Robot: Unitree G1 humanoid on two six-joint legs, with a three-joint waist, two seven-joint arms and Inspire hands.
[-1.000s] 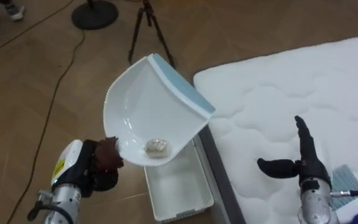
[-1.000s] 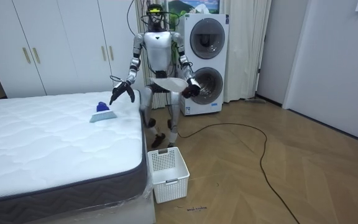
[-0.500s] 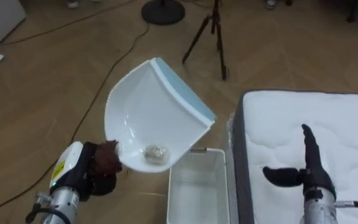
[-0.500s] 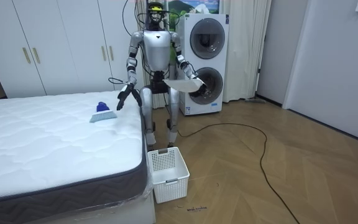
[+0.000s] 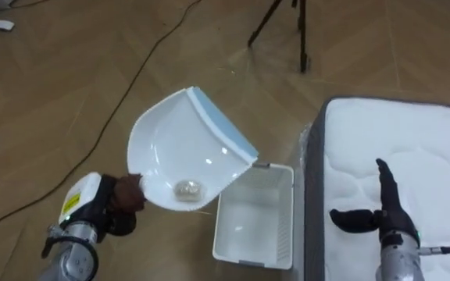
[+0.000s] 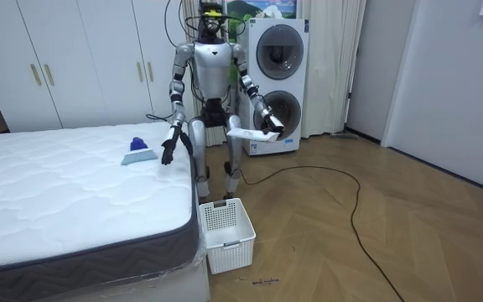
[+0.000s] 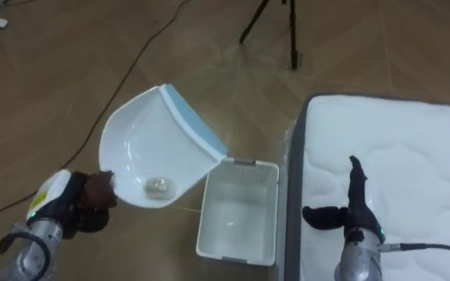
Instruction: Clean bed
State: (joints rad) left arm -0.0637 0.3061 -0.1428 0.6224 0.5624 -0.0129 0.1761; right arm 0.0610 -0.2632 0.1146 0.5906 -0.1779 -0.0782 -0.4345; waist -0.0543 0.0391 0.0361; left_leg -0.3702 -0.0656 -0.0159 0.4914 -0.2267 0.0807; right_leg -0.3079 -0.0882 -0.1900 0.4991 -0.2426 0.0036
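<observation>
My left hand (image 5: 119, 204) is shut on the handle of a white dustpan (image 5: 182, 148) with a blue front lip. The pan is tilted up, and a small crumpled bit of debris (image 5: 186, 188) lies near its back. It hangs over the floor, its lower edge just left of a white slatted basket (image 5: 229, 254) beside the bed (image 5: 412, 156). My right hand (image 5: 373, 218) is open, fingers straight, above the mattress's near corner. In the room view a blue brush (image 6: 138, 153) lies on the bed near the right hand (image 6: 168, 151).
I stand at the bed's corner, in front of two stacked washing machines (image 6: 275, 84). A black tripod (image 5: 287, 23) and a dark cable (image 5: 116, 117) are on the wooden floor beyond the dustpan. White wardrobes (image 6: 82, 59) line the wall behind the bed.
The eye views have swung toward the floor, so the basket now lies beside the dustpan. In the room view my left arm has lowered the dustpan and my right arm has dropped from over the bed.
</observation>
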